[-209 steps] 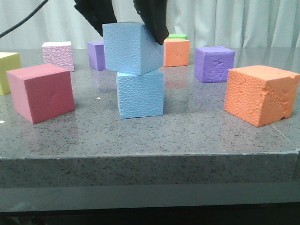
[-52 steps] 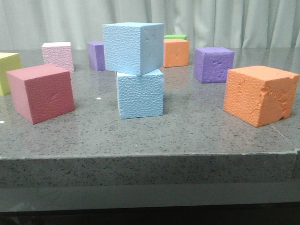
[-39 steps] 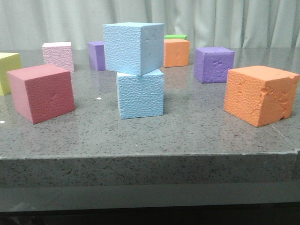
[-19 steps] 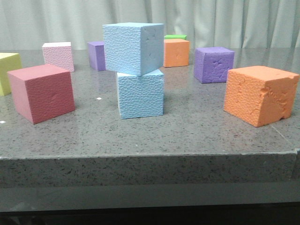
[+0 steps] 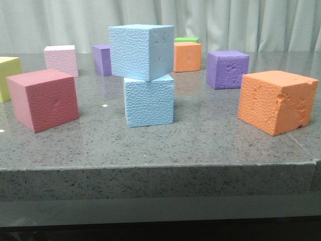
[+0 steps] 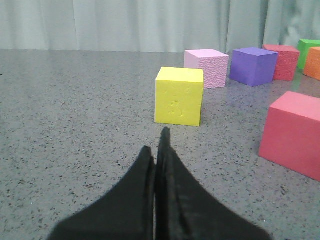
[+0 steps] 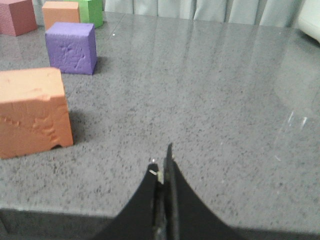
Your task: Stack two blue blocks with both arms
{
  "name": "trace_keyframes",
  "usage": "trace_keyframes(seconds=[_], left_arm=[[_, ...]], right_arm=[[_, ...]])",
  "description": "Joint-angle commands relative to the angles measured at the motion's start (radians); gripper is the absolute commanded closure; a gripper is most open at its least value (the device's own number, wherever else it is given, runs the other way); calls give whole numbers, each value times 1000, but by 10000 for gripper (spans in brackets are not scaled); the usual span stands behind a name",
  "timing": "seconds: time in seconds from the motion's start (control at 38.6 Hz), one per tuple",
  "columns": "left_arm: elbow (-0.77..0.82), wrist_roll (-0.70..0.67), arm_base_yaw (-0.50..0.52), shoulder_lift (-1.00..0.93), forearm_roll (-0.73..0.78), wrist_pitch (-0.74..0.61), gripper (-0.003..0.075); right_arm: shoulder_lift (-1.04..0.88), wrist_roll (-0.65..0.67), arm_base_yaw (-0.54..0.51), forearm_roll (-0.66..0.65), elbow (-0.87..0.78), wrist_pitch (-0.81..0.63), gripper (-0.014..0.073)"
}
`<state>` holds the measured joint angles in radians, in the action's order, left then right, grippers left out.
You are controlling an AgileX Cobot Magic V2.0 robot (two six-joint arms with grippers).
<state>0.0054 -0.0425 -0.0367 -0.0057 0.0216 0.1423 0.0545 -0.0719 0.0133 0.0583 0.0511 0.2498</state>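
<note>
Blue blocks look light, soft foam; we would grip flat sides. Left gripper and right gripper clenched, empty.

Closed left tool facing yellow cube

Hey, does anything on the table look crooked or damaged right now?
The top blue block sits twisted and offset on the bottom blue block, overhanging it. The big orange cube has a cracked, gouged face.
</note>
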Motion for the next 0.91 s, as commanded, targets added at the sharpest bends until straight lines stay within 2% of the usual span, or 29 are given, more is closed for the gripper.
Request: trace_keyframes(seconds=[0.0,0.08,0.88], left_arm=[[2,-3,0,-18,-9,-81,741],[2,-3,0,-18,-9,-81,741],[2,-3,0,-16,-9,-81,741]], right_arm=[[-56,-25,-5,39,-33,-93,660],[-86,-25,-5,52,-75,-103,660],[-83,-23,-3,56,-73,-79,660]])
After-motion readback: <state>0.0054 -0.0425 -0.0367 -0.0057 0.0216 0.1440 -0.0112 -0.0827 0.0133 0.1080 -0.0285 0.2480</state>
